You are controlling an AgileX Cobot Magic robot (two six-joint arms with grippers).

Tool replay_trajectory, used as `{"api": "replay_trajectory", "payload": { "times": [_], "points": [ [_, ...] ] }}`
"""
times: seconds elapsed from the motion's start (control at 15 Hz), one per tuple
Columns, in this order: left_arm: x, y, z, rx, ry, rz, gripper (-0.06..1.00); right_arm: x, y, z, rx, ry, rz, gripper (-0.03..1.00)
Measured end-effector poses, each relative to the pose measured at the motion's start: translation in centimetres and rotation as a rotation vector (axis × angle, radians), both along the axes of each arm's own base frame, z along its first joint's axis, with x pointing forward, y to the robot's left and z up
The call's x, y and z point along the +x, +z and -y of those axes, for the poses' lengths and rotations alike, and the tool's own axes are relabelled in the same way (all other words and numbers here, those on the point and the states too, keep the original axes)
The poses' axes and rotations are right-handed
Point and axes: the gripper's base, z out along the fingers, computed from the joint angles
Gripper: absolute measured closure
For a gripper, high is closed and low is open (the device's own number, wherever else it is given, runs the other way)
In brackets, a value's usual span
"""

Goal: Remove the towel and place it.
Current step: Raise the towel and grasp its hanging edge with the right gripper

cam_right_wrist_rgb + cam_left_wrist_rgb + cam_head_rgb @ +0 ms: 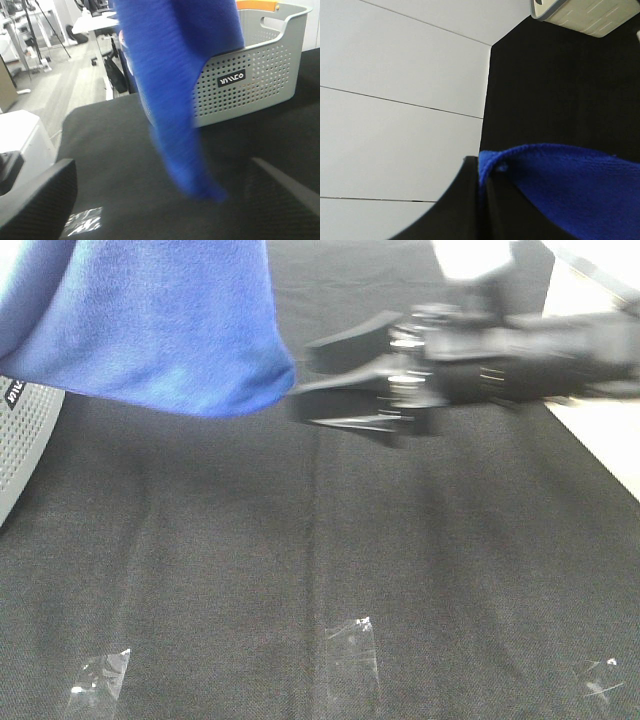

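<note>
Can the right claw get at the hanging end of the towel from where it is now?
Probably yes. The right claw is open, level with the low corner of the towel and right beside it, with nothing between them. Motion blur hides whether they touch.

— What hangs there?
— A blue towel [175, 90], blurred, dangling in front of a grey holed basket [250, 85].
— And the right tool [160, 167]?
— Spread wide, both fingers just to one side of the towel, above the black worktop [120, 150].
</note>
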Motion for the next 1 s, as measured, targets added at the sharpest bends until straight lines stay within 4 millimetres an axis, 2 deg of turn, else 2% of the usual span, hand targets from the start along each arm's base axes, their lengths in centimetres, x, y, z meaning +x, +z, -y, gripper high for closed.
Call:
{"api": "replay_trajectory", "payload": {
  "times": [0.13, 0.27, 0.53, 0.73, 0.8, 1.0],
  "points": [
    [-0.1, 0.0, 0.1, -0.011, -0.006, -0.01, 0.94, 1.3, 0.1, -0.8, 0.0, -0.011, -0.013, 0.1],
    [-0.1, 0.0, 0.1, -0.012, -0.006, -0.011, 0.94, 1.7, -0.1, -1.1, 0.019, 0.0, -0.032, 0.1],
    [0.0, 0.1, 0.1, -0.021, -0.01, 0.001, 0.94, -0.4, 0.0, -4.6, 0.064, 0.154, -0.047, 0.1],
    [0.0, 0.1, 0.1, -0.019, -0.008, 0.006, 0.94, -0.9, 0.1, -5.3, 0.068, 0.178, -0.056, 0.12],
    [0.0, 0.2, 0.1, -0.017, -0.007, 0.009, 0.94, -0.9, 0.1, -5.3, 0.067, 0.175, -0.061, 0.15],
    [0.0, 0.2, 0.1, -0.015, -0.006, 0.011, 0.94, -0.8, 0.0, -5.2, 0.065, 0.169, -0.071, 0.35]
  ]
}}
